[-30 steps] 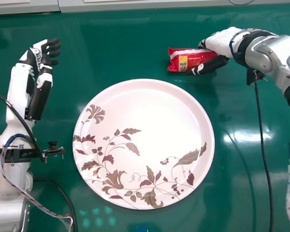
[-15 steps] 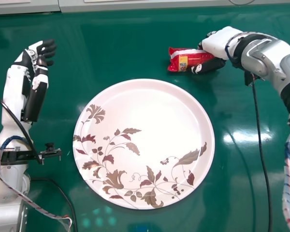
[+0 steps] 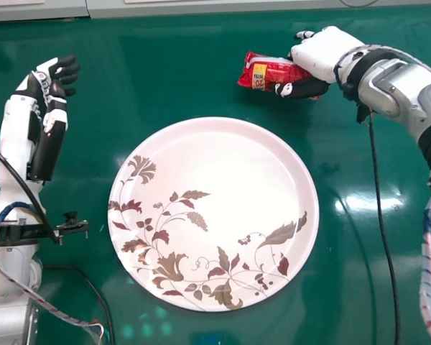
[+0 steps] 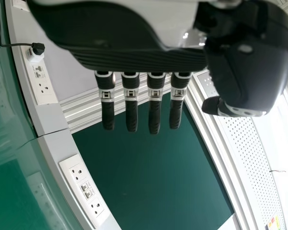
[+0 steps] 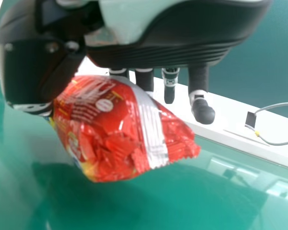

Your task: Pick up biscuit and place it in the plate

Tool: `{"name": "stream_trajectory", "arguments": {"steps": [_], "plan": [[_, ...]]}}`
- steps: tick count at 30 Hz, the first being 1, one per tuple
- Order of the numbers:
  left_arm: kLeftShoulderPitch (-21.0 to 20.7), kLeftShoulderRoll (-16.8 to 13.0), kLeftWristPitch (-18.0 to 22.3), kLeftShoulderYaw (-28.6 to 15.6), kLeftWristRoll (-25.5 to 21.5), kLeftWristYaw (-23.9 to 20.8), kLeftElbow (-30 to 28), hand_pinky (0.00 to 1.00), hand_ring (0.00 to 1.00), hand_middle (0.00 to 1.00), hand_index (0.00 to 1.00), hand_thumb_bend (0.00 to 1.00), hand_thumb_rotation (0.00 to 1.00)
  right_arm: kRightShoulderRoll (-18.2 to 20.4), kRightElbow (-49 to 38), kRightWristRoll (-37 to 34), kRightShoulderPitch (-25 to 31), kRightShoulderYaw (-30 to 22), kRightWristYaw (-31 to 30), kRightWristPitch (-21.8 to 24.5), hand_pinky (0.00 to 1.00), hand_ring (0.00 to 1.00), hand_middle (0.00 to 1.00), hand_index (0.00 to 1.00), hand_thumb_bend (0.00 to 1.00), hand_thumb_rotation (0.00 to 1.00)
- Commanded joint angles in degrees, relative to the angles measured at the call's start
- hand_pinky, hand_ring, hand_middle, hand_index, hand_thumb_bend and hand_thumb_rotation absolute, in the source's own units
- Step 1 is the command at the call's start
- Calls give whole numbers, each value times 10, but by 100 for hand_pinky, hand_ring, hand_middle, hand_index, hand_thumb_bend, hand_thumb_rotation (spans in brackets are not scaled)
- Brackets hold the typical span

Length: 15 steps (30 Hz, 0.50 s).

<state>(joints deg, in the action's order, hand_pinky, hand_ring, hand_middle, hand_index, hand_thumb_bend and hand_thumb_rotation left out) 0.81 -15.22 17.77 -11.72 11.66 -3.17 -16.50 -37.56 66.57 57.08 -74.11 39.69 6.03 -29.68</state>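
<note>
Down at the near left, my left arm [image 3: 16, 140] runs up over the green table [image 3: 179, 86], a thin black cable [image 3: 7, 169] curving across it. Straight in front of me sits the plate [image 3: 223, 165], big, round and pale, flat on the table, leaves and flowers printed round its near side and out to the left. Over to the right of it, another black cable [image 3: 386, 248] trails down from my right arm [image 3: 399, 90].

Beyond the plate's left side, there's my left hand [image 3: 47, 80], fingers loose and extended, thumb standing apart from them.

And level with that, past the plate's far right rim, here's the action: my right hand [image 3: 320, 57] has the biscuit packet [image 3: 266, 72] gripped with the thumb, some of the other fingers reaching out fairly straight beside it. It's a red packet with a yellow patch, sitting a little aslant, outside the plate and just beyond it, a silvery band across its crinkled wrapper in the right wrist view, dark shadow on the green below.

Farther back, the pale ledge [image 3: 201, 8] edges the table, sockets [image 4: 86, 189] set along it in the left wrist view, and behind that stands a dark green board [image 4: 149, 167].
</note>
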Motion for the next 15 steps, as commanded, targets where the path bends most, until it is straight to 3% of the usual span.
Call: {"name": "stream_trajectory", "arguments": {"steps": [1,8,15], "plan": [[10,2,2,-2,1,0,-5,76,82,83,85,25,2,-11,-10,-18,4,-17,7,-7,8,11,44,49,52,0],[14,2,-7,-4,5,-1,-11,76,82,83,84,25,2,-41,-91,-81,26,-73,-40,-35,5,8,45,48,52,0],[11,3,-12,0,5,1,-10,76,82,82,84,26,2,-86,-296,-156,105,-149,-155,-30,5,8,46,48,52,0]]}}
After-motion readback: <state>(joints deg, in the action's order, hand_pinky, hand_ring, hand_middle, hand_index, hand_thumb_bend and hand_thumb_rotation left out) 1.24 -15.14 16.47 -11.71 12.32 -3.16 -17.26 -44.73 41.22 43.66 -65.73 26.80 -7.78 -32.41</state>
